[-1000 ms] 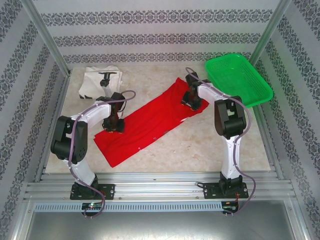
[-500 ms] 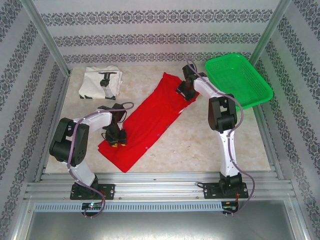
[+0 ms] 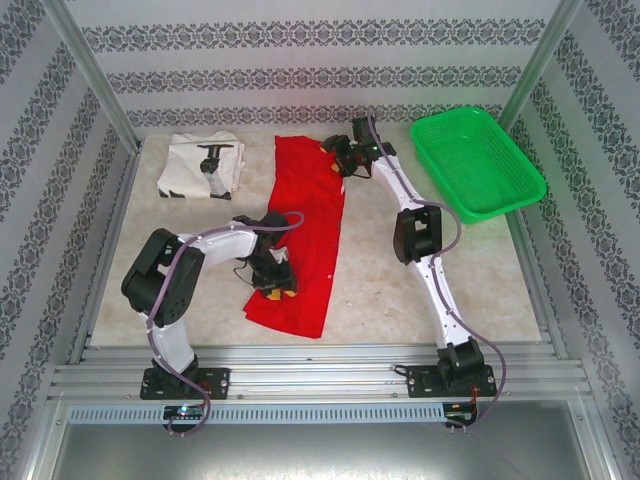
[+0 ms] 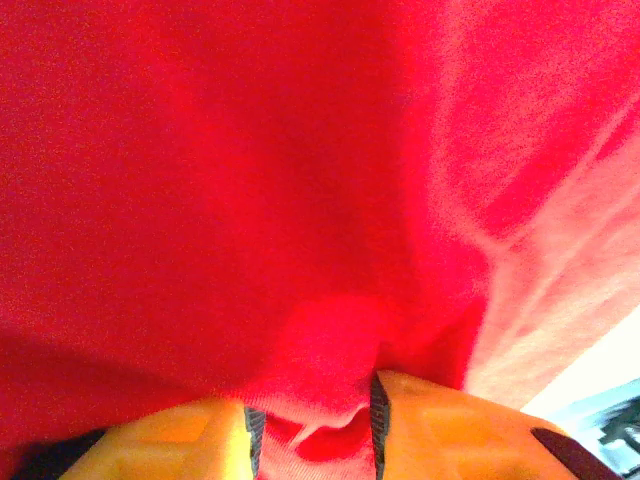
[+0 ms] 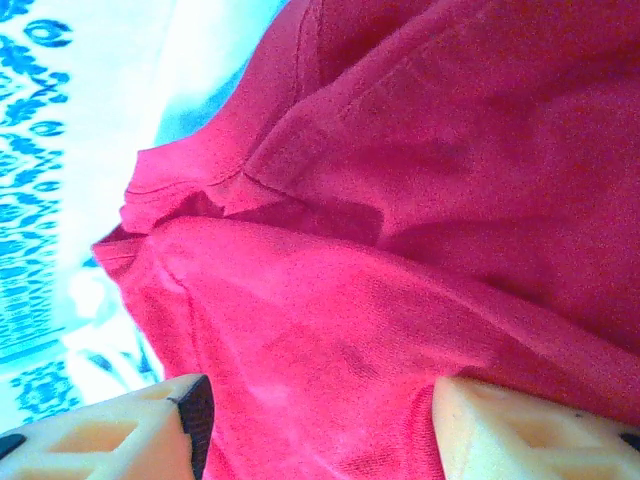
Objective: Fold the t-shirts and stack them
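Observation:
The red t-shirt (image 3: 305, 210) lies as a long narrow strip running from the far side toward the near edge of the table. My left gripper (image 3: 275, 287) is at its near left edge, partly open over a bunched fold of red cloth (image 4: 250, 180), with the cloth loose between the orange fingers (image 4: 440, 420). At the shirt's far right corner, my right gripper (image 3: 343, 160) stands open, its pale fingers (image 5: 500, 430) wide apart with red cloth (image 5: 450, 150) lying loosely between them. The white t-shirt (image 3: 200, 165) with a black graphic lies folded at the far left.
A green mesh basket (image 3: 475, 155) sits tilted at the far right, close to the right arm's elbow. Patterned walls and metal posts enclose the table on three sides. Bare tabletop (image 3: 400, 300) spreads to the right of the red shirt.
The red shirt has swung from a diagonal to a strip lying far to near. The right gripper moved far-left and widened its jaws. The left gripper moved right and nearer, its jaws partly open.

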